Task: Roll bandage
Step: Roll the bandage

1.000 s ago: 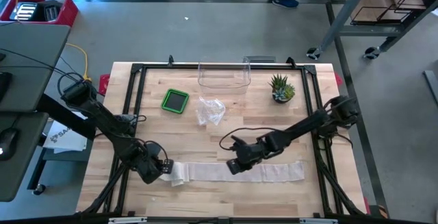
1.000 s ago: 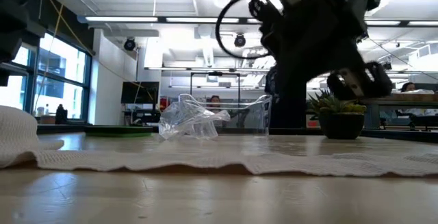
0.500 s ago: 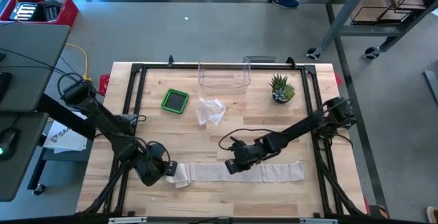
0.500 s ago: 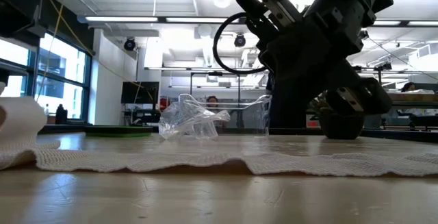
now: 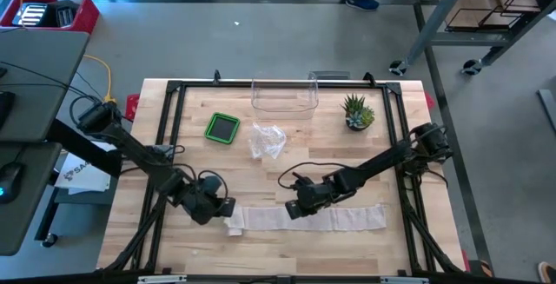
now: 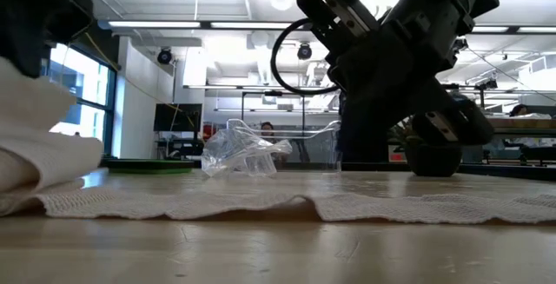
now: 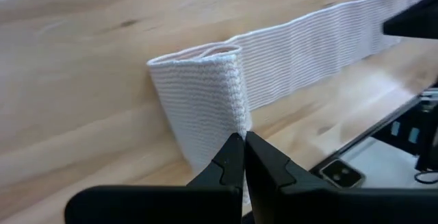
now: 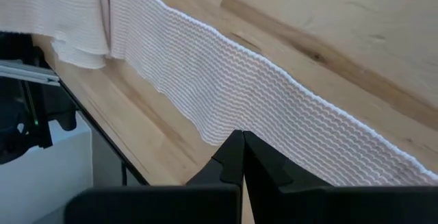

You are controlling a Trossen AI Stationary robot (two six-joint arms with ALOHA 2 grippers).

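While your left gripper (image 5: 228, 217), fingers pinched together, grips the bandage (image 5: 304, 218) at its rolled end near the table (image 5: 287, 167) front edge, your right gripper (image 5: 294, 209) hovers just above the strip, likewise closed.

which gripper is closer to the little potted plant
Right. The right gripper is shut above the bandage mid-table, diagonally in front of the potted plant. The left gripper, shut on the bandage's rolled end, sits farther off.
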